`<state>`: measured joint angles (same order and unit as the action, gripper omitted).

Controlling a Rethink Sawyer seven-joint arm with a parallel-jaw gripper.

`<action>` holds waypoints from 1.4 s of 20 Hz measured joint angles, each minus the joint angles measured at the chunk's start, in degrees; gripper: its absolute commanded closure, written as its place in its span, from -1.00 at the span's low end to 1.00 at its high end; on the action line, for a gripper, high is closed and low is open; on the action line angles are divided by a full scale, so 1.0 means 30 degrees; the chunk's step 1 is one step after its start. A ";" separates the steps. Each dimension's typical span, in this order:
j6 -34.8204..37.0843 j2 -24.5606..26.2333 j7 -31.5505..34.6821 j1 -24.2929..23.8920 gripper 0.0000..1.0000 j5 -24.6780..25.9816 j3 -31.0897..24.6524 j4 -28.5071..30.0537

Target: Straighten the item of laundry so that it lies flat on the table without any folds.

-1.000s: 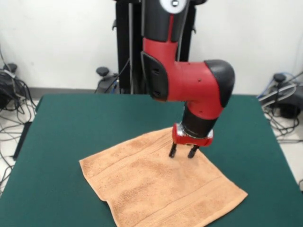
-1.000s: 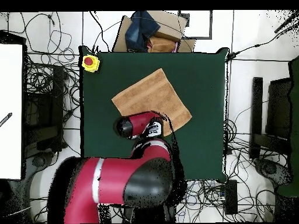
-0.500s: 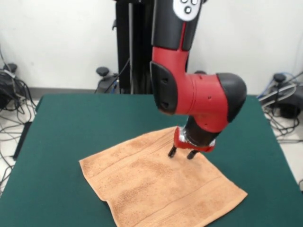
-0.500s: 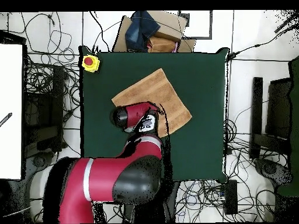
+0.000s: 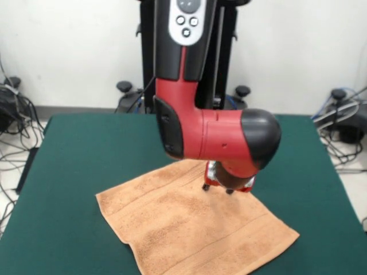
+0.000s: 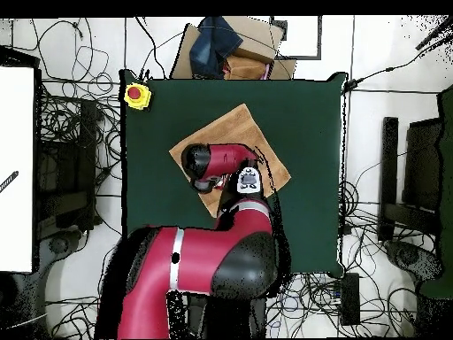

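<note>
The green table (image 5: 86, 149) carried the peach towel (image 5: 183, 229) spread open near its middle, seemingly flat; I saw no fold, so little looked left. The gripper (image 5: 217, 188) stood low over the towel's far part, mostly hidden; whether spread or closed, I couldn't tell.

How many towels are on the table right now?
1: a peach-orange towel lies spread on the green table, under the arm's claw. The arm hides part of it from overhead, so something small could sit beneath.
</note>
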<state>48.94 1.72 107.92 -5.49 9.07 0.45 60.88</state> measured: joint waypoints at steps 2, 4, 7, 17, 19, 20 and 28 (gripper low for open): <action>0.0278 0.0061 0.0000 -0.0232 -1.00 -0.0012 -0.0201 -0.0128; 0.0766 0.0154 -0.0059 -0.0685 -1.00 0.0004 -0.0645 -0.0307; 0.1541 0.0346 -0.0126 -0.1183 -1.00 -0.0008 -0.1118 -0.0681; 0.3987 0.1188 -0.0126 -0.1407 -1.00 -0.0032 -0.1430 -0.2452; 0.4154 0.1255 -0.0126 -0.1407 -1.00 -0.0032 -0.1441 -0.2588; 0.4186 0.1264 -0.0126 -0.1409 -1.00 -0.0028 -0.1446 -0.2612; 0.4301 0.1282 -0.0126 -0.1515 -1.00 -0.0134 -0.1499 -0.2599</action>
<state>61.84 5.56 107.54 -10.04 8.66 -4.05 53.08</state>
